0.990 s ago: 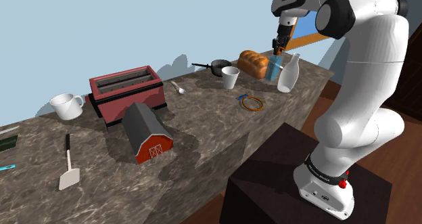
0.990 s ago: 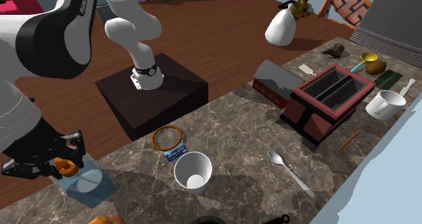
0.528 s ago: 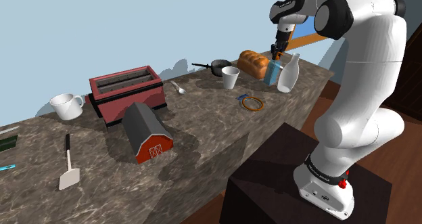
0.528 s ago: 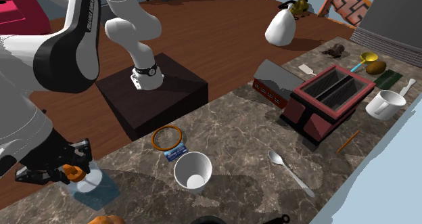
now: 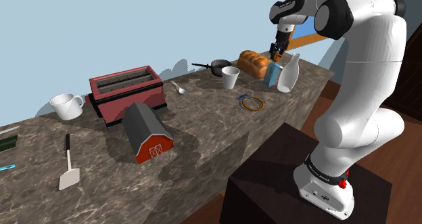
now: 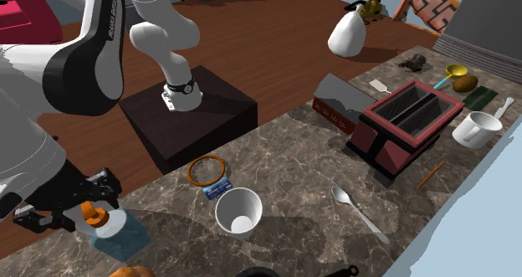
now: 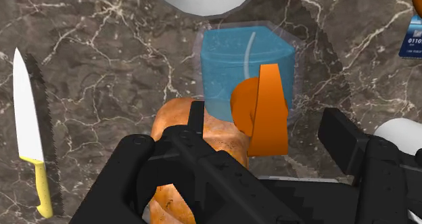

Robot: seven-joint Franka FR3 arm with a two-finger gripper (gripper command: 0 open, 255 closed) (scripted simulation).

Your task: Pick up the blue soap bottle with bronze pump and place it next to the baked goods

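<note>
Soap bottle (image 7: pixel 230 67) stands on the surface (image 5: pixel 203 121) just beside the bread (image 5: pixel 251 61); the gripper (image 7: pixel 265 131) has just spread off its pump (image 7: pixel 267 101), so placing looks finished.

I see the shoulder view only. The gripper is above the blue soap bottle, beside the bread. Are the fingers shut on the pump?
Observer: No. In the wrist view the fingers stand apart; the orange pump is between them, untouched.
Operator: Is the bottle upright?
Observer: Yes, the second exterior view shows the soap bottle standing on the counter.
Operator: Anything near the bread that I miss?
Observer: A yellow-handled knife lies flat, apart from the bread.
</note>
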